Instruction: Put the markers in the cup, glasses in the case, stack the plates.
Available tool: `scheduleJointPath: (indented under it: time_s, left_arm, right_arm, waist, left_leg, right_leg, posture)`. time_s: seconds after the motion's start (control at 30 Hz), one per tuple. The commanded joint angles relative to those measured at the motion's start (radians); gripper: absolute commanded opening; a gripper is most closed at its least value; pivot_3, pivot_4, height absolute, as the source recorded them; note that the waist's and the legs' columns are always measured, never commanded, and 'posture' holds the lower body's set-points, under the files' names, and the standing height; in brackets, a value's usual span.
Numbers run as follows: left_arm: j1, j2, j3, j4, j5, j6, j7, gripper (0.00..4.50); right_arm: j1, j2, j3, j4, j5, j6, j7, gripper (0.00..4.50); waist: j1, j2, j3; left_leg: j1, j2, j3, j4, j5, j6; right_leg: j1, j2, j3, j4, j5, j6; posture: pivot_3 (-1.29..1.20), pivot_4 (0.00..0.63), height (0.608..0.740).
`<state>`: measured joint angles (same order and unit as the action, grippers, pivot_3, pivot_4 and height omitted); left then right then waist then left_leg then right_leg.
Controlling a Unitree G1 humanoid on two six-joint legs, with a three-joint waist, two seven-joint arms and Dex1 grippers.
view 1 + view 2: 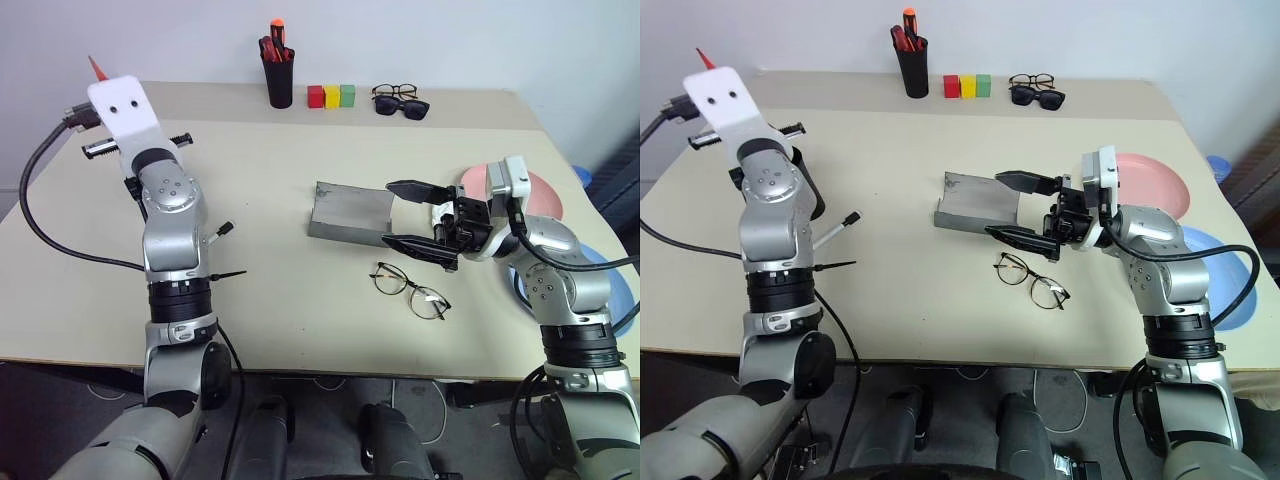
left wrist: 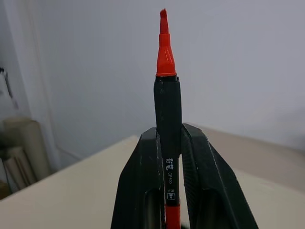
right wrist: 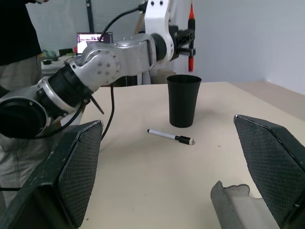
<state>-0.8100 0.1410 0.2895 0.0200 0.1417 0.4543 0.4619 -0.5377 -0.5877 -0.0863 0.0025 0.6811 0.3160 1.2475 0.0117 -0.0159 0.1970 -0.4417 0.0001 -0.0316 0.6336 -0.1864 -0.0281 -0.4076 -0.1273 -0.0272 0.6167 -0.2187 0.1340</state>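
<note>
My left gripper is shut on the red marker, whose red tip points up. In the right wrist view the red marker hangs just above the rim of the black cup. The white marker lies flat on the table beside the cup. My right gripper stands open over the right end of the open grey case, with nothing between its fingers. The wire-framed glasses lie on the table just in front of the case. The pink plate and the blue plate lie side by side behind my right arm.
At the table's back edge stand a black pen holder with red and orange pens, three coloured blocks, dark sunglasses and another pair of spectacles. A person stands beyond the table's left side.
</note>
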Motion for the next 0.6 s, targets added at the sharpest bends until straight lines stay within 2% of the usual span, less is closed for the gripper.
scheduleJointPath:
  time_s: [0.03, 0.27, 0.43, 0.53, 0.6]
  left_arm:
    - [0.020, 0.007, -0.015, -0.089, 0.018, 0.024, -0.006, 0.04]
    - [0.076, -0.004, -0.029, -0.084, 0.025, 0.034, -0.010, 0.04]
    - [0.100, -0.010, -0.041, -0.093, 0.030, 0.036, -0.021, 2.37]
    - [0.103, -0.003, -0.063, -0.106, 0.008, 0.031, -0.081, 3.92]
    - [0.105, 0.000, -0.084, -0.132, -0.022, 0.035, -0.151, 3.92]
  right_arm:
    - [-0.007, -0.002, -0.024, -0.014, 0.000, -0.019, 0.003, 4.50]
    - [-0.001, -0.002, -0.026, -0.024, -0.007, -0.013, -0.010, 4.50]
    - [0.002, -0.008, -0.028, -0.035, -0.004, -0.005, -0.017, 4.50]
    - [0.004, -0.009, -0.029, -0.034, -0.006, -0.006, -0.020, 4.50]
    - [0.006, -0.009, -0.028, -0.031, -0.007, -0.009, -0.021, 4.50]
  waist:
    - [0.000, 0.000, 0.000]
    - [0.000, 0.000, 0.000]
    - [0.001, 0.000, 0.000]
    - [0.000, 0.000, 0.000]
    - [0.000, 0.000, 0.000]
  left_leg:
    - [0.000, 0.000, 0.000, 0.000, 0.000, 0.000]
    - [0.000, 0.000, 0.000, 0.000, 0.000, 0.000]
    - [0.000, 0.000, 0.000, 0.000, 0.000, 0.000]
    - [0.000, 0.000, 0.000, 0.000, 0.000, 0.000]
    - [0.000, 0.000, 0.000, -0.001, 0.000, 0.000]
  right_leg:
    - [0.000, 0.000, 0.000, 0.000, 0.000, 0.000]
    - [0.000, 0.000, 0.000, 0.000, 0.000, 0.000]
    - [0.000, 0.000, 0.000, -0.001, 0.000, 0.000]
    - [0.000, 0.000, 0.000, -0.001, 0.000, 0.000]
    - [0.000, 0.000, 0.000, -0.001, 0.000, 0.000]
  posture:
    - [0.00, 0.150, 0.740]
    - [0.00, 0.150, 0.740]
    - [0.00, 0.150, 0.740]
    - [0.00, 0.150, 0.740]
    - [0.00, 0.150, 0.740]
